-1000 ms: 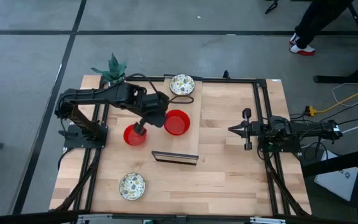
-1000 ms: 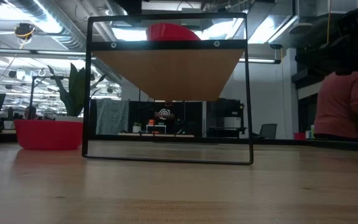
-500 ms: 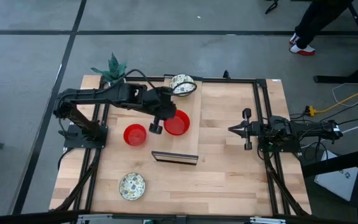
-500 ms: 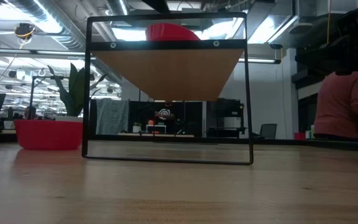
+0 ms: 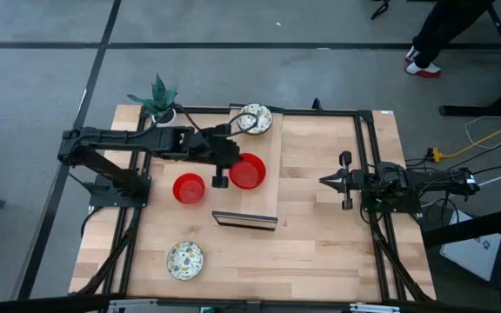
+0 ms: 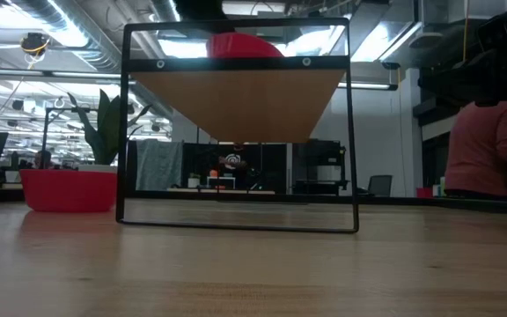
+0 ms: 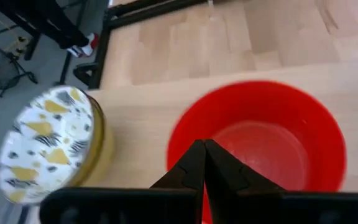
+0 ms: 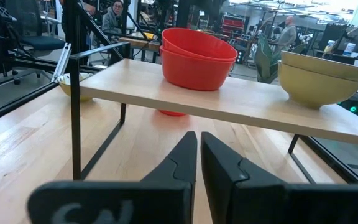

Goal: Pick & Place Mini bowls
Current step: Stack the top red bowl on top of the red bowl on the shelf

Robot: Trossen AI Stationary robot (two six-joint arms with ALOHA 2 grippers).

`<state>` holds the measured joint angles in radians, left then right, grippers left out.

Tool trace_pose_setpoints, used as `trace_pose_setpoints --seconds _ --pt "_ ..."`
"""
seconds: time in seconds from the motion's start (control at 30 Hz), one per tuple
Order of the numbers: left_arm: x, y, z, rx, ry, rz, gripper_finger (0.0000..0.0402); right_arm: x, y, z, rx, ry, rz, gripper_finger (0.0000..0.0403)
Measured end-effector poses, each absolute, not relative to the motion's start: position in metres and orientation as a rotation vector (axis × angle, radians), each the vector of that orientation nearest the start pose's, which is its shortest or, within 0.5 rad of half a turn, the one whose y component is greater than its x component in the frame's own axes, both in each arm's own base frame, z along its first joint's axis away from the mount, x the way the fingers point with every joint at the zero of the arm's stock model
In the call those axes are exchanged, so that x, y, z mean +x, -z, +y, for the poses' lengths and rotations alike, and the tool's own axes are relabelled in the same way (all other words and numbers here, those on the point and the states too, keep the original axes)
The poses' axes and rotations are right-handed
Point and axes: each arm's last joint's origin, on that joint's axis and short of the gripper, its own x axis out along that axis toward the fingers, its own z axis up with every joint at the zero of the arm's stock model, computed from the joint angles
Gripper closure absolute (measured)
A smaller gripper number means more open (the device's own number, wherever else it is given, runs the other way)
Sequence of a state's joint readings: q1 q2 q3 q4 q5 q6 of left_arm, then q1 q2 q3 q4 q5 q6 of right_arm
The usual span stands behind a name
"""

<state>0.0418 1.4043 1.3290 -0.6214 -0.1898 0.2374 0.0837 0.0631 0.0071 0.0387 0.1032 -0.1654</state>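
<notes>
On the high view's left, the plant (image 5: 158, 93) stands at the table's (image 5: 320, 235) far left corner; the left arm reaches from its base across the table, and the left gripper (image 5: 220, 180) hangs between two red bowls, its fingers pressed together on nothing, as the left wrist view shows (image 7: 204, 163); the near-left red bowl (image 5: 189, 188) sits on the tabletop, just beside the gripper; a speckled bowl (image 5: 184, 259) lies well apart near the front edge.

The shelf (image 5: 263, 174), a wooden board on a black frame, stands mid-table; on it rests the stacked red bowl (image 5: 248, 171), which the right wrist view shows as two red bowls nested (image 8: 197, 57); in the left wrist view it fills the space just past the fingertips (image 7: 260, 143); at the shelf's far end sits another speckled bowl (image 5: 255, 119), also apparently two nested (image 8: 325, 76), tilted in the left wrist view (image 7: 48, 146).

In the low view the shelf (image 6: 236, 101) rises at centre, a red bowl's rim (image 6: 236, 46) showing over it, and the tabletop red bowl (image 6: 69, 189) sits at left.

On the right, the right arm waits; the right gripper (image 5: 344, 181) rests over the table, well apart from the shelf, its fingers nearly touching with only a thin slit between them and nothing held (image 8: 199, 163).
</notes>
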Motion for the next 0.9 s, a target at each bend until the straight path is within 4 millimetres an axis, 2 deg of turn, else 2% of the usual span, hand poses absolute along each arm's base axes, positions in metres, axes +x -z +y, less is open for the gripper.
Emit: trace_pose_setpoints --seconds 0.4,0.9 --pt "0.275 -0.317 0.017 0.236 -0.158 0.661 0.0400 0.101 -0.165 0.006 -0.167 0.018 0.019 0.0377" --pt "0.272 -0.315 0.013 0.191 -0.086 0.659 0.0400 0.101 -0.165 0.005 -0.167 0.018 0.019 0.0377"
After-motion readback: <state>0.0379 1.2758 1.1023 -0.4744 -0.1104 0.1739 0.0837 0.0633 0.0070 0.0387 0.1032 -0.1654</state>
